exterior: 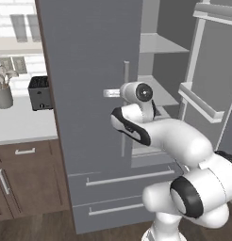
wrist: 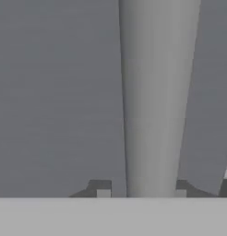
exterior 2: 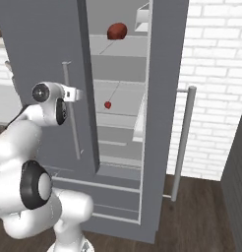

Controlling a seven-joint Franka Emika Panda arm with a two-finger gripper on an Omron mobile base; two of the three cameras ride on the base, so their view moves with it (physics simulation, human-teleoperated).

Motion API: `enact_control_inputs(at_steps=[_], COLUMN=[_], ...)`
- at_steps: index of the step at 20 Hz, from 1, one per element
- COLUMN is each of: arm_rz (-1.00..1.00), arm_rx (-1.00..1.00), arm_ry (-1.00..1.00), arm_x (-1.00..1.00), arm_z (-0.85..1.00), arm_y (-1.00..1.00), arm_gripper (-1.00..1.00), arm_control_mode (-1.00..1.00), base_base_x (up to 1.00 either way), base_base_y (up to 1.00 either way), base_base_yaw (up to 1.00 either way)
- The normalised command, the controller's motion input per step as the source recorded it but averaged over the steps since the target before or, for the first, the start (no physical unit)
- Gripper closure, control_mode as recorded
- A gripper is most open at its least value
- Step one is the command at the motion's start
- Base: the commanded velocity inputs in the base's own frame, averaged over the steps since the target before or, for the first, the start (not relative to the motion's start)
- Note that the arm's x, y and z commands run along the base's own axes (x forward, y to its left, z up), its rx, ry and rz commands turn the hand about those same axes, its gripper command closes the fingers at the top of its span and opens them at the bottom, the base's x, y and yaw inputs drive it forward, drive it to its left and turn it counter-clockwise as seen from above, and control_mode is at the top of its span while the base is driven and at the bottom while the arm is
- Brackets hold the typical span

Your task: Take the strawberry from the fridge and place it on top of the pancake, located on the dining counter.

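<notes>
The strawberry [exterior 2: 107, 105], tiny and bright red, lies on a pale middle shelf inside the grey fridge [exterior: 89, 70]. The fridge's right door [exterior: 210, 70] stands open and its left door [exterior 2: 39, 44] is closed. My gripper [exterior: 110, 93] is at the left door's long silver handle [exterior: 126, 75], well left of the berry. In the hand view the handle [wrist: 154, 92] runs straight up between my fingertips [wrist: 104, 191], and the gripper [wrist: 142, 191] is open around it. The pancake and the dining counter are out of view.
A larger dark red lump [exterior 2: 116, 31] sits on the shelf above the berry. Two drawers [exterior: 122, 181] close the fridge's bottom. Left of the fridge are a white worktop [exterior: 19, 124], a toaster [exterior: 40, 92] and a utensil pot [exterior: 3, 94]. A white brick wall [exterior 2: 216, 74] stands at the right.
</notes>
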Motion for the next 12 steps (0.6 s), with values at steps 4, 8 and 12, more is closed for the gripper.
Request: enact_control_inputs(at_steps=[4, 8, 12], arm_rz=[0.09, 0.07, 0.02], arm_rx=[0.0, 0.0, 0.0], arm_ry=[0.01, 0.01, 0.05], arm_x=[-1.0, -1.0, -0.92], arm_z=[0.03, 0.04, 0.04], arm_y=[0.67, 0.79, 0.93], arm_gripper=[1.0, 1.0, 1.0], arm_control_mode=[-1.0, -1.0, -1.0], base_base_x=[0.0, 0.0, 0.0], base_base_y=[0.0, 0.0, 0.0], base_base_yaw=[0.0, 0.0, 0.0])
